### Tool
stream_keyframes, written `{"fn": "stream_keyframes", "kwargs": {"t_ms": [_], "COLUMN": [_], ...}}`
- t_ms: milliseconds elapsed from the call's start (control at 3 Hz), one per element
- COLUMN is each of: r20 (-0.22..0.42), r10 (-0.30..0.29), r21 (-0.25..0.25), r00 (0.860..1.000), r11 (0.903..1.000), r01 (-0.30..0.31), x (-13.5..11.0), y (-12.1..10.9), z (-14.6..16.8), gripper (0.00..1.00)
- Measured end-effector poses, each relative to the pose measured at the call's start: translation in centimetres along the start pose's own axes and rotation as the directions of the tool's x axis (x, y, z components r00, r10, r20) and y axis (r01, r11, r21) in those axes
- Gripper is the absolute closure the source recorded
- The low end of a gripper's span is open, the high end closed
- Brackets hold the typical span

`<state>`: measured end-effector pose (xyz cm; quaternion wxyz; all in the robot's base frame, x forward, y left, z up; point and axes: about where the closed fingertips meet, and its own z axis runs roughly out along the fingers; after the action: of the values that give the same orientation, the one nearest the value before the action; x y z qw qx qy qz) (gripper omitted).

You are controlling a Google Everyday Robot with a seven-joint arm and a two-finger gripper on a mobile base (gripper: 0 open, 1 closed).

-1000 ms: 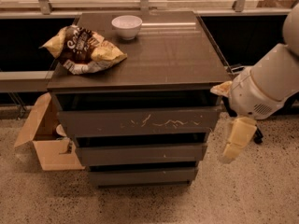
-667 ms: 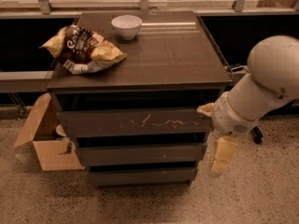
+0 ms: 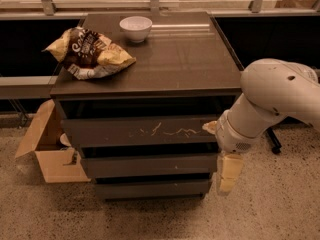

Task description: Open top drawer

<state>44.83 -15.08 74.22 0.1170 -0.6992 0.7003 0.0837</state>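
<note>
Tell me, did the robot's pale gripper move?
Yes. The pale gripper moved left and lower, closer to the right end of the wide dark grey-brown scratched top drawer.

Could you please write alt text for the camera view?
A robot's gripper hangs at the right front corner of a dark cabinet, just below the right end of the scratched top drawer. A chip bag and a white bowl sit on top; a cardboard box stands on the floor at left.
</note>
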Motion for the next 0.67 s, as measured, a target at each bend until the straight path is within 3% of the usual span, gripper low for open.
{"fn": "stream_keyframes", "kwargs": {"t_ms": [333, 667], "r20": [0.007, 0.01], "r10": [-0.043, -0.124], "r21": [0.024, 0.083], "r00": [0.999, 0.992], "r11": [0.9988, 0.989], "r01": [0.043, 0.122], "x": [0.4, 0.7], "y": [-1.9, -5.0], "z": [1.3, 3.1], "gripper": [0.0, 0.0]}}
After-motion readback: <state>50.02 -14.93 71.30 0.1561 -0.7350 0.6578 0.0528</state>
